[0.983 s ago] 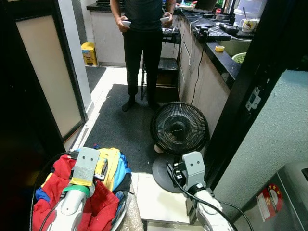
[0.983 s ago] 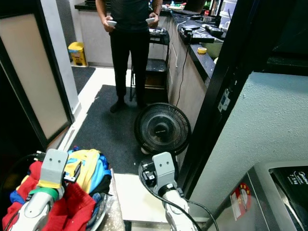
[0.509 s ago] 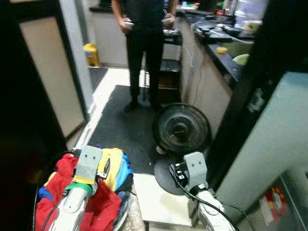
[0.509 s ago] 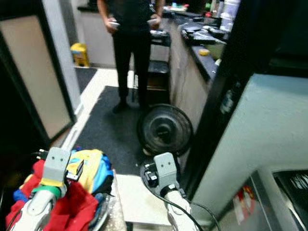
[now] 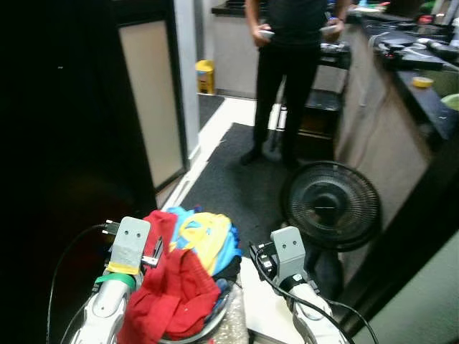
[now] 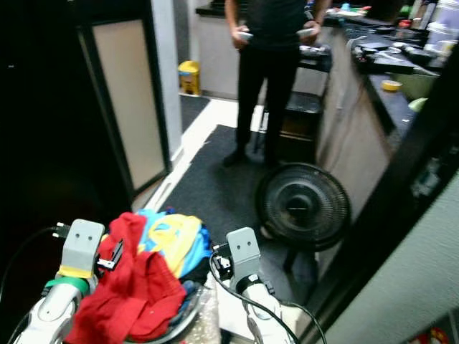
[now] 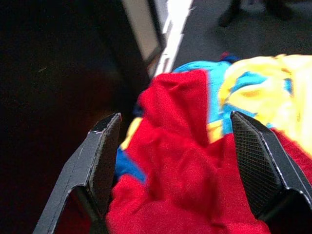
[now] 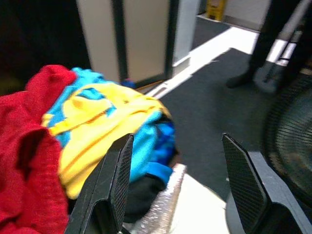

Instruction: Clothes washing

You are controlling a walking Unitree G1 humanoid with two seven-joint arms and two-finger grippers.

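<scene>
Both arms extended forward, low. Left gripper (image 7: pixel 183 161) spread wide over the red garment (image 7: pixel 195 180) in the laundry pile (image 5: pixel 190 276). Right gripper (image 8: pixel 178 180) also wide apart, beside the yellow-blue clothes (image 8: pixel 105 122); contact unclear through blur.

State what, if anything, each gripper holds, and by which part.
Nothing. The left gripper stands open above the red garment; the right gripper stands open beside the clothes pile, gripping nothing.

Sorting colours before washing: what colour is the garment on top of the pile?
Red garment, clearest in the left wrist view.
</scene>
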